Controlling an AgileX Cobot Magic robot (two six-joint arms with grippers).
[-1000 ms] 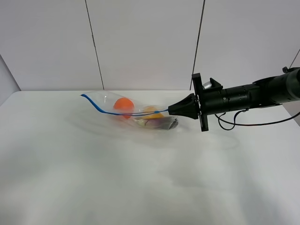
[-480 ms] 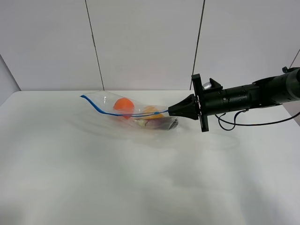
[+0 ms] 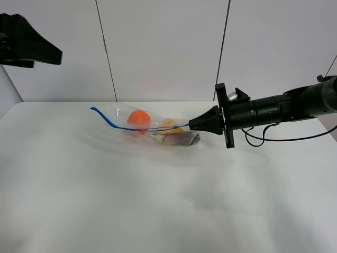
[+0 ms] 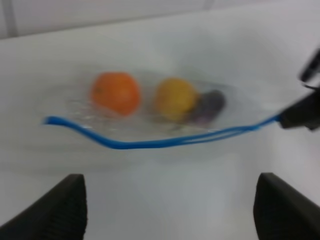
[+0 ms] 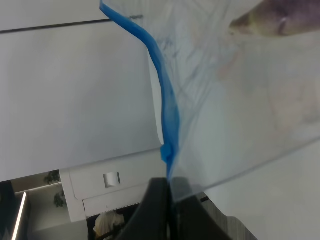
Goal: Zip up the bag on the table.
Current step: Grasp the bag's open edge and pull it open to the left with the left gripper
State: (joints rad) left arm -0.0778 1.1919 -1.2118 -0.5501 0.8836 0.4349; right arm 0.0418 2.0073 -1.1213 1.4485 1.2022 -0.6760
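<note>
Left arm (image 3: 27,47) now shows dark in the upper left corner of the high view, absent a second ago; bag and right arm unchanged. Bag (image 3: 141,122) lies toward the back of the worktop (image 3: 158,200), near the middle, an orange fruit (image 4: 115,92), a yellow one (image 4: 174,97) and a purple one (image 4: 210,105) inside. Right fingers (image 5: 160,210) together, clamped on the right-hand end of the blue zip (image 4: 150,144), holding that corner well above the surface. Left fingers (image 4: 67,207) wide apart, empty, well clear of the bag, looking down on the zip from the near side. Toward the held end the zip reads as two lines, so it looks unsealed there; the far end curls upward. Step in hand, as judged: right side anchors, left side approaches. Next move calls for the left fingers to descend over the zip, straddle both tracks, close lightly and run along it while the anchor keeps it taut.
</note>
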